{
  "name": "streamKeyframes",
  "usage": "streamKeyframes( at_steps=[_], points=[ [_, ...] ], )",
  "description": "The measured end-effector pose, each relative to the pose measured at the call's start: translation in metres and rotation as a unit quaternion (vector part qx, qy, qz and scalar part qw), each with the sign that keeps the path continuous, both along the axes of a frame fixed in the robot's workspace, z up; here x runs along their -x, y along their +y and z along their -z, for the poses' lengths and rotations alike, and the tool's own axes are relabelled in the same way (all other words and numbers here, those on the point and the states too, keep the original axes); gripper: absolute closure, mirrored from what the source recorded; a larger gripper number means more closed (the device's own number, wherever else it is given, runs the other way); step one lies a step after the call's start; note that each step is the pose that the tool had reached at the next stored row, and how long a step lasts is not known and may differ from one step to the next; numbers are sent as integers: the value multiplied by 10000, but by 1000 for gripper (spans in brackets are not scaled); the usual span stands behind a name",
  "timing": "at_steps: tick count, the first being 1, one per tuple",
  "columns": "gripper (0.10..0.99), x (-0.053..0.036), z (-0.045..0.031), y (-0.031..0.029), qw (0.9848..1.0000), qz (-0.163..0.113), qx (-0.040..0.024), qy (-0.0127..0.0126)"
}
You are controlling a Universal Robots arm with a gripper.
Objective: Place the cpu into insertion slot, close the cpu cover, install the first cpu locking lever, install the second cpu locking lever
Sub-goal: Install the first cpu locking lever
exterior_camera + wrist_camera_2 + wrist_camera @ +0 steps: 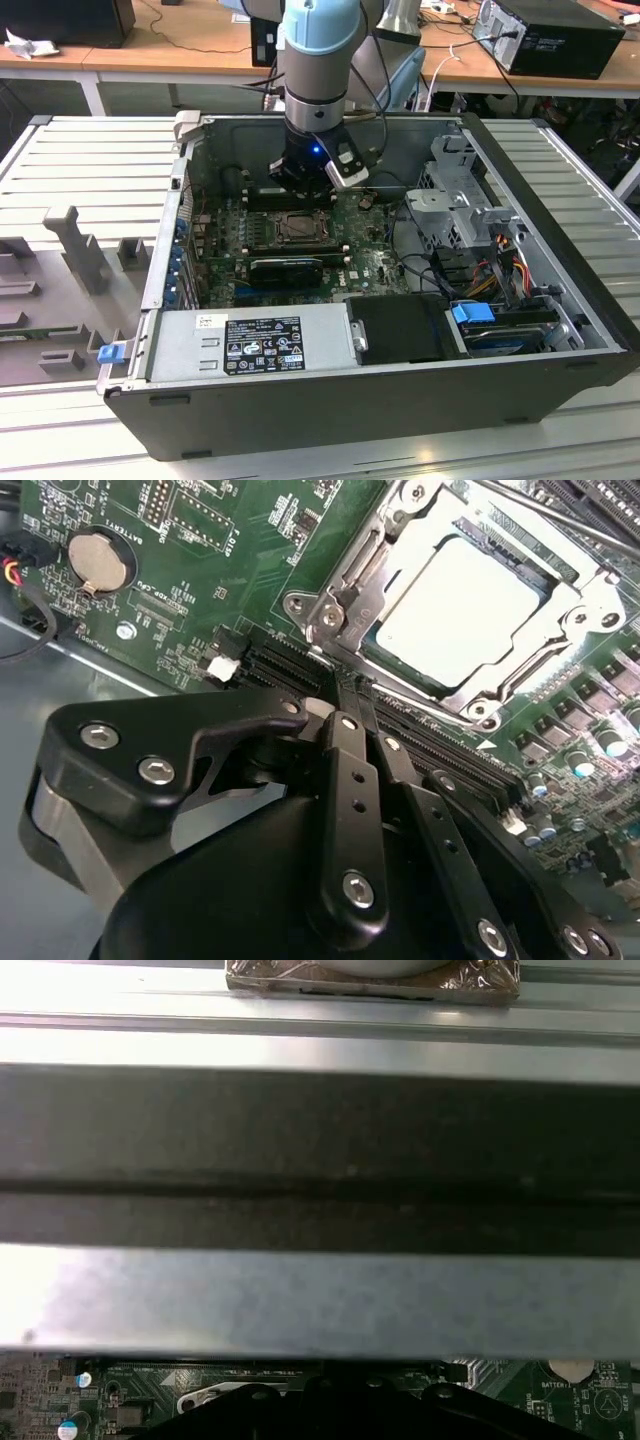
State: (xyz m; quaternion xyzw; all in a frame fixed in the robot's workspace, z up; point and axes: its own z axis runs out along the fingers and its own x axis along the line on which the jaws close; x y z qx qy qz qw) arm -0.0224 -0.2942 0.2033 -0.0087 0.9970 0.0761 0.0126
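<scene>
In the second wrist view the cpu [468,608] lies flat in the insertion slot [400,650], its pale face up. The silver cpu cover [578,610] lies down around it, its window framing the chip. A thin metal lever rod [560,515] runs along the socket's far side. My gripper [345,685] is shut with nothing between its black fingers [345,780]; its tips sit right at the socket's near corner. In the exterior view the gripper [300,192] hangs low inside the open computer case, just behind the insertion slot [298,229].
A black graphics card [285,268] lies just in front of the socket, with the power supply [250,345] nearer. The drive cage [470,200] and cables are at the exterior view's right. A coin battery [97,560] and long black slots [285,665] flank the fingers. The case wall [320,1160] stands close by.
</scene>
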Motion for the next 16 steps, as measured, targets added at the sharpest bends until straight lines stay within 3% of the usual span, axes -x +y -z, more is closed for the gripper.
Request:
streamKeyframes(
  at_steps=[8, 12, 16],
  points=[
    [980, -3, 9, 1, 10000, 0, 38, -2],
    [980, -6, -9, 0, 10000, 0, 61, 10],
    [980, -11, -2, -1, 9998, 0, 180, 12]
  ],
)
